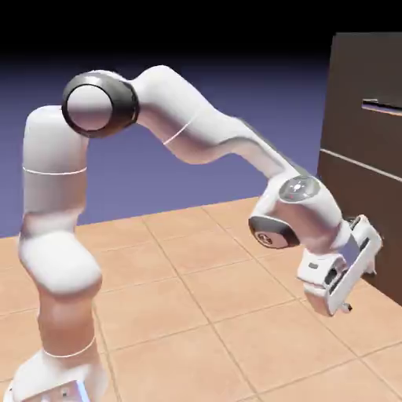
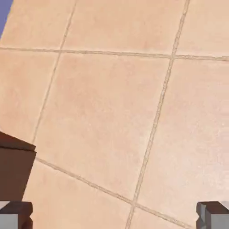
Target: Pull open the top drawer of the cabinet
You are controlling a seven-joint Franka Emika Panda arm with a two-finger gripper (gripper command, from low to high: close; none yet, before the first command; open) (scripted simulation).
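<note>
Hand view shows the two small grey fingers (image 2: pixel 18 214) spread wide with nothing between them, above the tan tiled floor (image 2: pixel 112 112). Exterior view has the white arm's gripper (image 1: pixel 345 283) low, near the tall dark brown wooden cabinet (image 1: pixel 353 94) at right; its top drawer (image 1: pixel 385 74) sits higher.

1. The white arm (image 1: pixel 169 126) rises from the exterior view's lower left as a thick upright column, bends at a dark-ringed shoulder joint near the top, then slopes down toward the right.
2. A rounded wrist sits low on the right — below it the hand (image 1: pixel 345 294) hangs tilted, aimed downward.
3. In the hand view, the two grey fingertips (image 2: pixel 15 215) sit at the bottom corners, far apart — the jaws stand wide with nothing between them.
</note>
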